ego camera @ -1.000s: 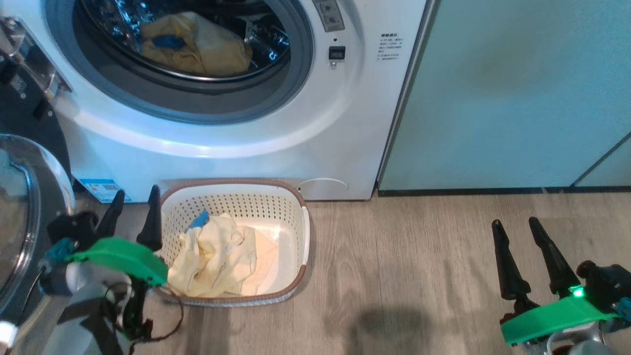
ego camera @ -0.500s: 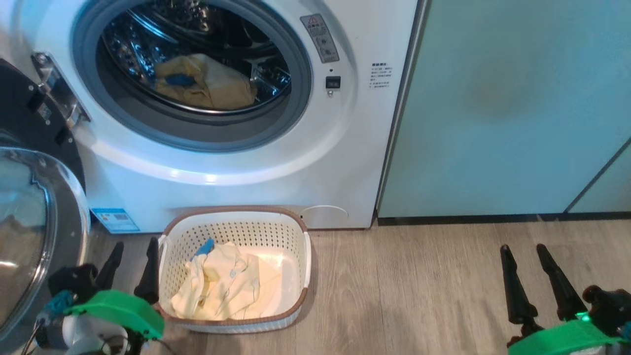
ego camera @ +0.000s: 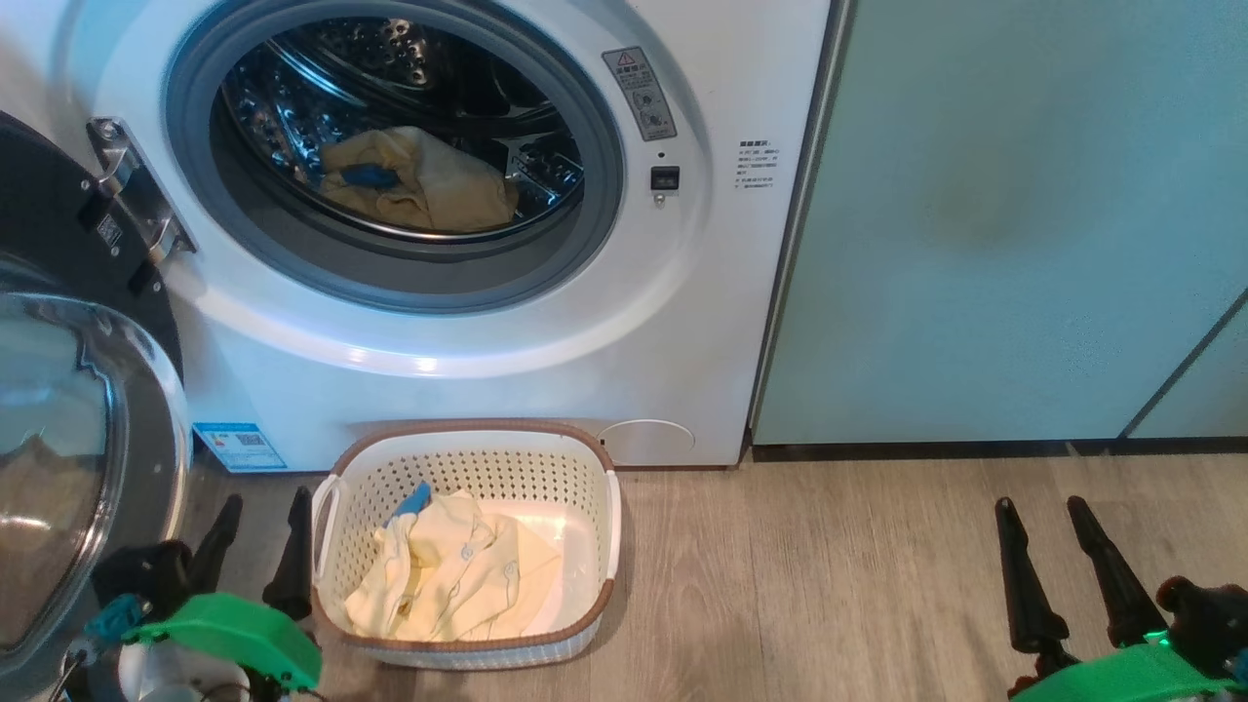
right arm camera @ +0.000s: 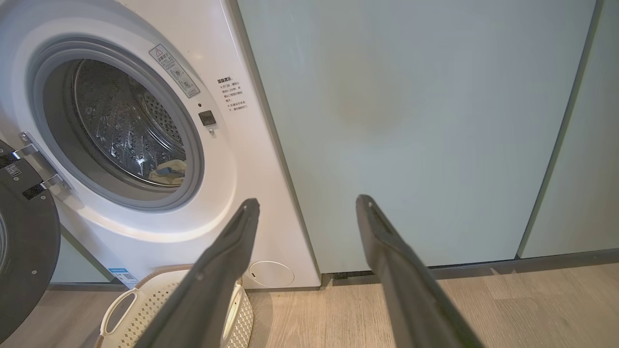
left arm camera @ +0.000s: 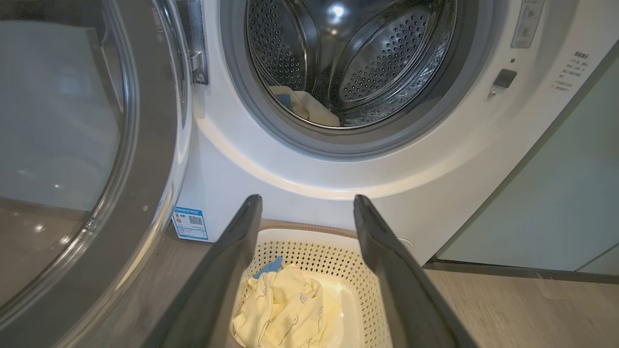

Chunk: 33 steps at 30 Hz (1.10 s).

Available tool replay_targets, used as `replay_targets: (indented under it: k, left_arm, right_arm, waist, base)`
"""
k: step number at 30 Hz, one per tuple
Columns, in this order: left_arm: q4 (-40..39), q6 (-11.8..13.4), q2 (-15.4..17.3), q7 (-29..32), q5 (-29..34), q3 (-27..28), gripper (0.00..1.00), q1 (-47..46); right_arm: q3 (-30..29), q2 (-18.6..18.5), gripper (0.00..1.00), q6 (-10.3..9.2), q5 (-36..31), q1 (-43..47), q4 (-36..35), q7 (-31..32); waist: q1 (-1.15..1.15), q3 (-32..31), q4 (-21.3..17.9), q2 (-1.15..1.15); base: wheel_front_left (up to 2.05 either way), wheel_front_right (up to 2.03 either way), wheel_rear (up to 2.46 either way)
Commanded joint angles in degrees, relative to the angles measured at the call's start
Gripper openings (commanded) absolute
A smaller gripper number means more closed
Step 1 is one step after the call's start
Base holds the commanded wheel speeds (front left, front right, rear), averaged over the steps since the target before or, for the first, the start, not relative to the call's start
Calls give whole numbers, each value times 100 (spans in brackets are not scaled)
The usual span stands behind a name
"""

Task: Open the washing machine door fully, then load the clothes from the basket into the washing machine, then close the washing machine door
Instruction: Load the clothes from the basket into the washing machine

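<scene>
Two pale yellow garments appear, each with a blue patch. The first garment (ego camera: 419, 180) lies in the perforated drum (left arm camera: 387, 63) of the washing machine (ego camera: 604, 331); the second garment (ego camera: 453, 575) lies crumpled in the basket (ego camera: 468, 430). We see the basket standing on the wooden floor (ego camera: 829, 585), just before the foot of the machine and near its small blue label (ego camera: 239, 447). The washing machine door (ego camera: 39, 234) is swung wide on its metal hinge (ego camera: 136, 200) at the left, its glass bowl (ego camera: 49, 468) bulging toward us. We find the left claw (ego camera: 266, 502) low beside the basket's left handle (ego camera: 327, 497), fingers (ego camera: 295, 546) spread wide and holding nothing. The right claw (ego camera: 1039, 507) hovers over the floor, well apart from the basket, before the pale green cabinet (ego camera: 1024, 214); its own fingers (ego camera: 1021, 585) likewise stand wide and empty.
</scene>
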Motion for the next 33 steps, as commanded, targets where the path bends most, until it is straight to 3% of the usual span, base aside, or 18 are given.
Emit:
replay_targets:
  k: [1, 33]
  left_arm:
    - [-201, -6, 135, -18, 41, 283, 100, -163]
    - [-237, -6, 94, -18, 115, 366, 100, -142]
  right_arm:
    - [108, -130, 100, 2, -62, -125, -154, -55]
    - [100, -65, 100, 2, -79, -135, -167, -55]
  waist:
    - [1, 5, 6, 0]
    - [1, 33, 44, 0]
  base:
    - [0, 0, 0]
    - [0, 0, 0]
